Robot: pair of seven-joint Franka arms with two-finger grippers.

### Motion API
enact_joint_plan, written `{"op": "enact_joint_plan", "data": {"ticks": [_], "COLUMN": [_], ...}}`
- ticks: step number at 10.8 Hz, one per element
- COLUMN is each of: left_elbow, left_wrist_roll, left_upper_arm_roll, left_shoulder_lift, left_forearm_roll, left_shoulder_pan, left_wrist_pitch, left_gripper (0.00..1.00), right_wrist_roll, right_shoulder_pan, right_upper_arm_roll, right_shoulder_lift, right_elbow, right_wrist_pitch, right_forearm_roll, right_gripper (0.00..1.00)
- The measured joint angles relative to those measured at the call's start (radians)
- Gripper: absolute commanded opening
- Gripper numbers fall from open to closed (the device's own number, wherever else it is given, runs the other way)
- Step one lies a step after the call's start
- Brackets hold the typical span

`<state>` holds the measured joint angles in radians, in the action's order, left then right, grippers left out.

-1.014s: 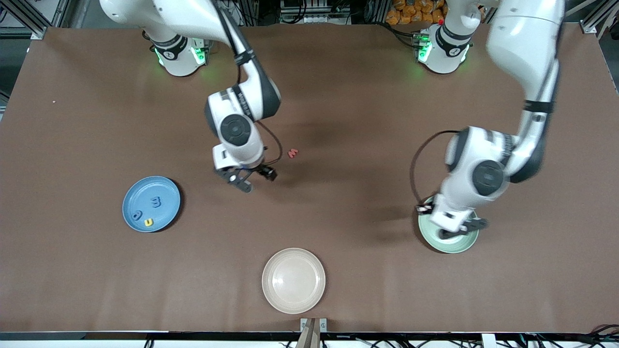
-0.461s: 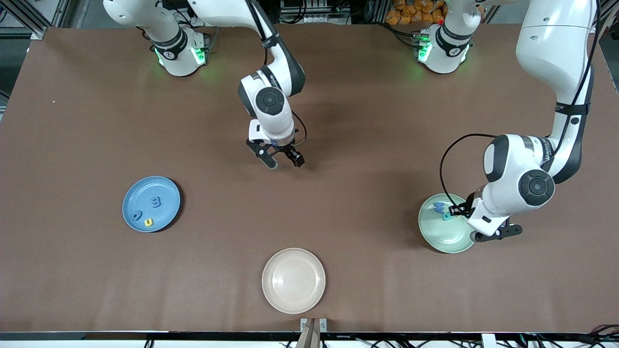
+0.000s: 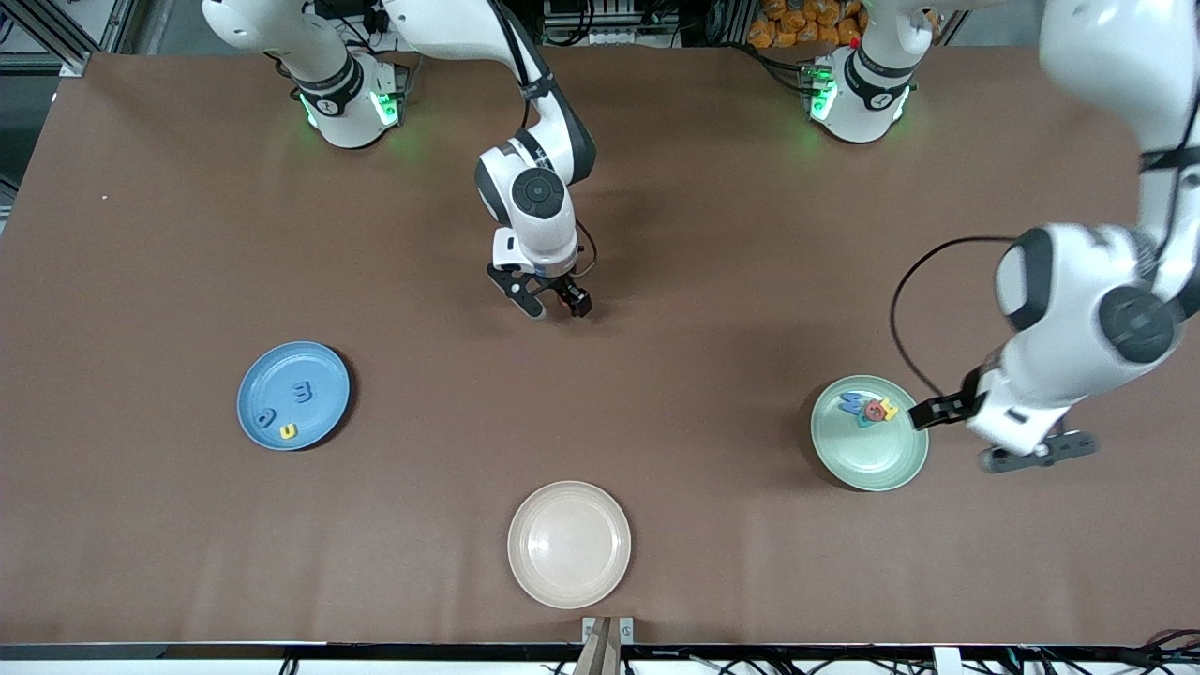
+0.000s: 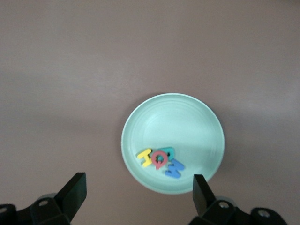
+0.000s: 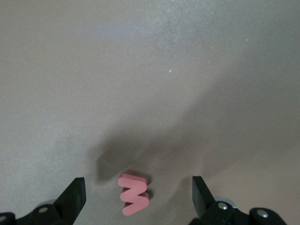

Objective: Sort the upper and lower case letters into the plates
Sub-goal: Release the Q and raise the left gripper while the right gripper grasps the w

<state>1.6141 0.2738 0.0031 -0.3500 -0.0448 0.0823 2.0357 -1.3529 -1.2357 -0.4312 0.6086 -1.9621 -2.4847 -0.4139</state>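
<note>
A pink letter [image 5: 135, 194] lies on the brown table between the open fingers of my right gripper [image 5: 138, 192], which hangs low over it near the table's middle [image 3: 553, 305]; the front view hides the letter under the gripper. The mint green plate [image 3: 872, 457] holds several letters: blue [image 3: 851, 403], red [image 3: 875, 409], yellow [image 3: 888, 411] and teal. The left wrist view shows this plate [image 4: 178, 122] too. My left gripper [image 3: 989, 433] is open and empty, up in the air beside that plate toward the left arm's end. The light blue plate [image 3: 309, 366] holds two blue letters and a yellow one [image 3: 289, 431].
A cream-beige plate [image 3: 569, 544] sits empty near the table's front edge, nearer to the front camera than the right gripper. Bare brown table lies between the three plates.
My right gripper moved from beside the pink letter to over it and came lower. My left gripper swung off the mint plate toward the left arm's end, uncovering the letters in it.
</note>
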Motion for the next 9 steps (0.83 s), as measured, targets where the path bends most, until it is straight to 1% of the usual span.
{"op": "enact_joint_plan", "data": {"ticks": [2,4,5,6,7,9], "left_elbow": [-0.002,0.005,0.010,0.015,0.017,0.019], "left_wrist_roll": [-0.002,-0.002,-0.002,-0.002,-0.002,-0.049], "left_upper_arm_roll": [0.002,0.004,0.004,0.001,-0.002,-0.017], "left_shoulder_lift": [0.156,0.269,0.307,0.333,0.352,0.376], "left_forearm_roll": [0.000,0.000,0.000,0.003,0.005,0.019], "left_shoulder_pan": [0.000,-0.005,-0.005,-0.004,-0.002,0.000], "left_wrist_pitch": [-0.121,-0.211,-0.256,-0.297,-0.320,-0.348], "left_gripper": [1.00,1.00,1.00,1.00,1.00,1.00], "right_wrist_roll": [0.000,0.000,0.000,0.000,0.001,0.002], "right_shoulder_pan": [0.000,0.000,0.000,0.000,0.000,0.000], "right_upper_arm_roll": [0.001,0.002,0.003,0.003,0.003,0.018], "right_shoulder_lift": [0.008,0.017,0.020,0.021,0.021,0.023], "right_elbow": [0.000,0.000,0.000,0.001,0.001,0.001], "right_wrist_pitch": [-0.021,-0.035,-0.038,-0.039,-0.040,-0.069], "right_forearm_roll": [-0.016,-0.018,-0.019,-0.019,-0.019,-0.019], "right_gripper": [1.00,1.00,1.00,0.79,0.01,0.00]}}
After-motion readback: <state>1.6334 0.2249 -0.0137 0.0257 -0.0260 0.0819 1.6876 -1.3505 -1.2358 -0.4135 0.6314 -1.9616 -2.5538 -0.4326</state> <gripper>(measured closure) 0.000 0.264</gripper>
